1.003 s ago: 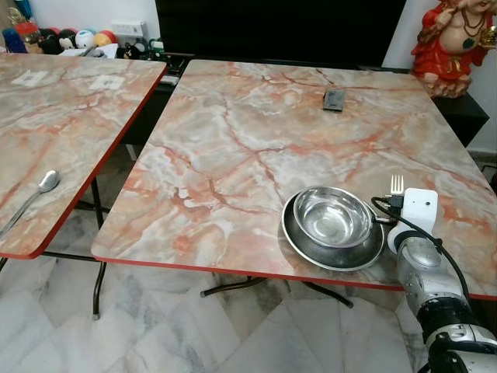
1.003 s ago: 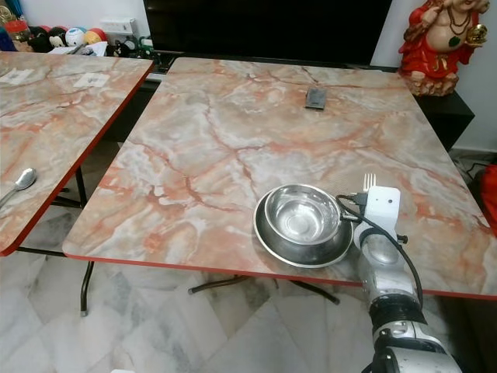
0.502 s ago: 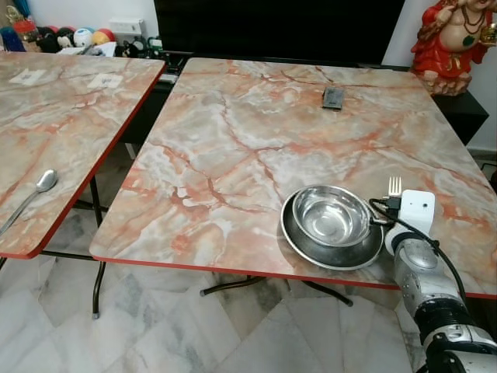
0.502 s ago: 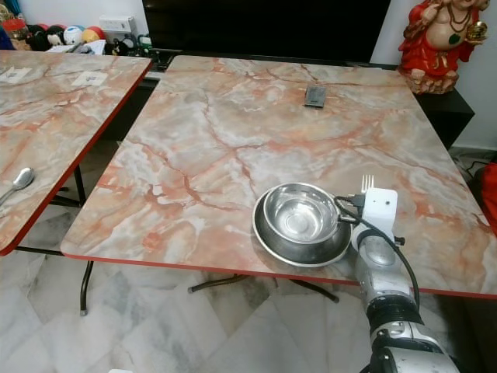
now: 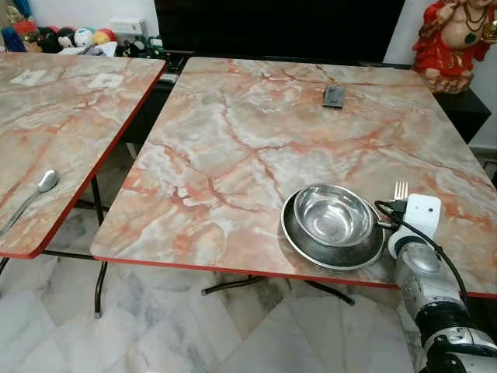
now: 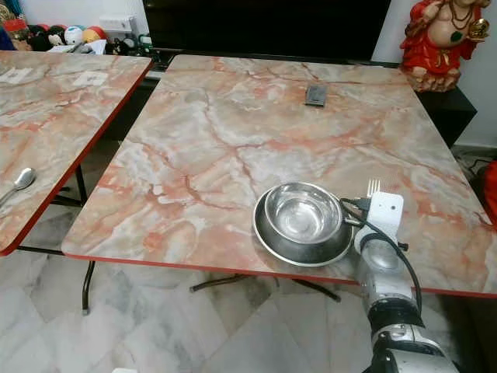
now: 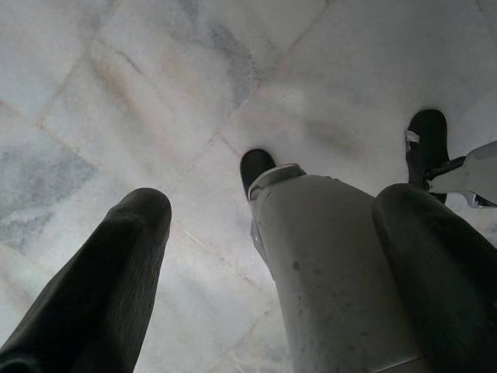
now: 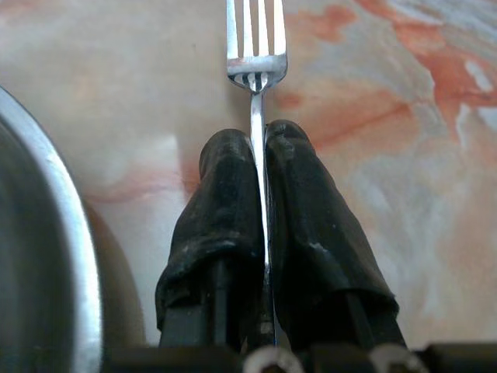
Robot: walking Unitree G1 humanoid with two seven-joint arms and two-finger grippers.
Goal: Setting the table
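- Far left: a second marble-patterned table (image 5: 70,116) stands beside the main one, a gap of floor between them. A spoon (image 5: 35,194) lies near its near edge, its handle cut off by the picture border; two pale squares (image 5: 107,81) lie toward its far end, too small to identify.
- Far left background: a shelf of small toys (image 5: 78,37), crowded and hard to tell apart.
- Left gripper (image 7: 264,256): hangs over pale floor tiles (image 7: 116,93), fingers (image 7: 116,264) spread apart and holding nothing; a pale leg of the robot (image 7: 334,264) stands between them in the wrist view.
- Centre: the main table (image 5: 248,132), red-edged, with a small dark flat object (image 5: 334,97) lying near its far edge.
- Near right: a steel bowl (image 5: 332,215) sits inside a steel plate (image 5: 311,247), close to the table's near edge.
- Right of the plate: the fork (image 8: 256,47) is held just above the tabletop, tines pointing to the far side, just beside the plate's rim.
- Right gripper (image 8: 260,148): fingers pinched tight on the fork's handle, which shows between them; from the head views the white wrist housing (image 5: 422,214) covers all but the tines (image 5: 401,189).
- Far right: a red figurine (image 5: 454,39), cut off by the frame.
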